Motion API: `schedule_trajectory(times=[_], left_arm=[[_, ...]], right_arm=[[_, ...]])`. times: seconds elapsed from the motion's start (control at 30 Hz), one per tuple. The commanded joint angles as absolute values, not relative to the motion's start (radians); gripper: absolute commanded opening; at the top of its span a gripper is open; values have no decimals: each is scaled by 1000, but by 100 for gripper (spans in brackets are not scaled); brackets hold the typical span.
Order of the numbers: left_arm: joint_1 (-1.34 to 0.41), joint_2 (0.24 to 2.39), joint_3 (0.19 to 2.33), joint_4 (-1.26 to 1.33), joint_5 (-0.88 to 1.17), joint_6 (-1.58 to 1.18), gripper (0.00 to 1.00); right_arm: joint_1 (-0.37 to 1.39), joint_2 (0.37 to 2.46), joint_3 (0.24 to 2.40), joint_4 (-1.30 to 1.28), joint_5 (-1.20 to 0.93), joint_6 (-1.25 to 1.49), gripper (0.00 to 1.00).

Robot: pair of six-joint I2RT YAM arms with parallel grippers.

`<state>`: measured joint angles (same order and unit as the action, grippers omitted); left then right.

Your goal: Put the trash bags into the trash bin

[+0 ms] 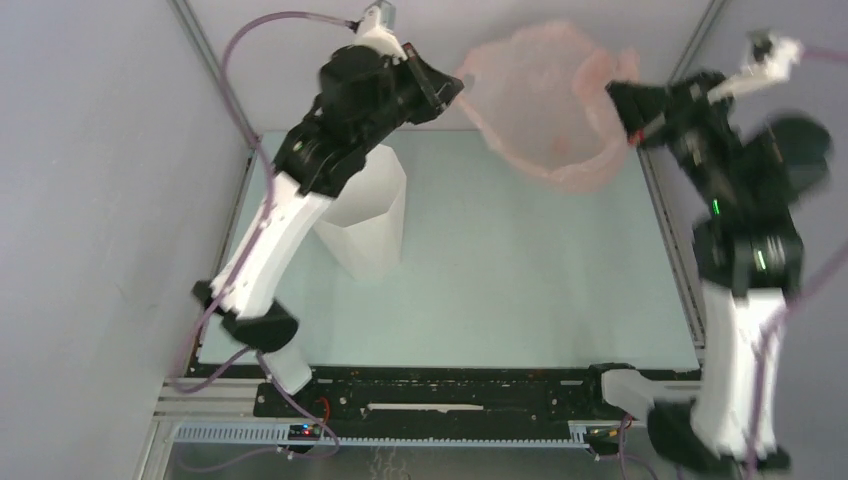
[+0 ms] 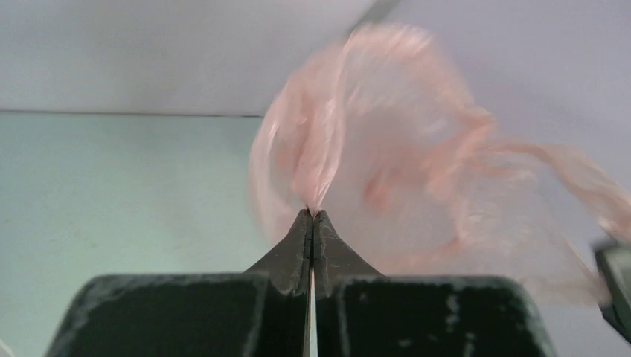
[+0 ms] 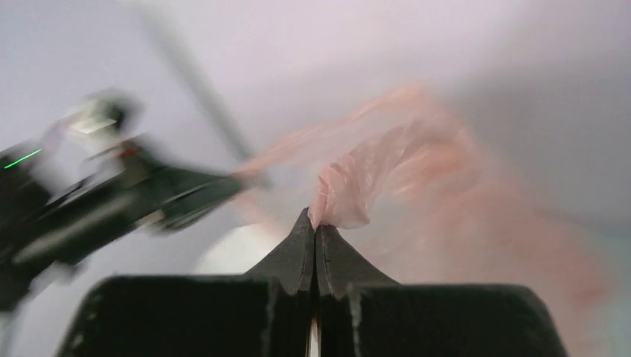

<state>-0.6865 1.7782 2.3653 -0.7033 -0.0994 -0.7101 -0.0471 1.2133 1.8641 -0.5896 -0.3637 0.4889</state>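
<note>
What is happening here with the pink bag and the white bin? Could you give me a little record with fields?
Item held: pink bag, thin and see-through, stretched open in the air between the two arms
Left grip: left fingers shut on one edge of the bag
Right grip: right fingers shut on the opposite edge
Container: white bin, upright on the table, partly hidden by the left arm
Progress: bag not in the bin yet; from above it hangs to the right of the bin, not over it

Pale green table (image 1: 520, 280); grey walls (image 1: 90, 200) enclosing it.
</note>
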Motion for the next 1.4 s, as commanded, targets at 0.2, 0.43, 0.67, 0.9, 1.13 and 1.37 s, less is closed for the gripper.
schedule_trajectory(times=[0.2, 0.43, 0.67, 0.9, 1.13, 1.37], left_arm=[[-852, 1237, 1166, -413, -292, -726, 0], [-909, 1106, 1018, -447, -238, -834, 0], [-822, 1367, 1957, -669, -197, -662, 0], [-804, 1513, 2056, -811, -230, -654, 0], [-944, 1228, 1320, -501, -162, -746, 0], [-906, 1499, 2176, -788, -232, -449, 0]], right_arm=[[138, 889, 886, -708, -515, 361, 0], [294, 742, 801, -675, -490, 476, 0], [131, 1146, 1752, -968, -545, 362, 0], [55, 1164, 1568, -927, -465, 377, 0], [68, 872, 971, -846, -582, 504, 0], [-37, 1129, 1792, -991, -536, 466, 0]])
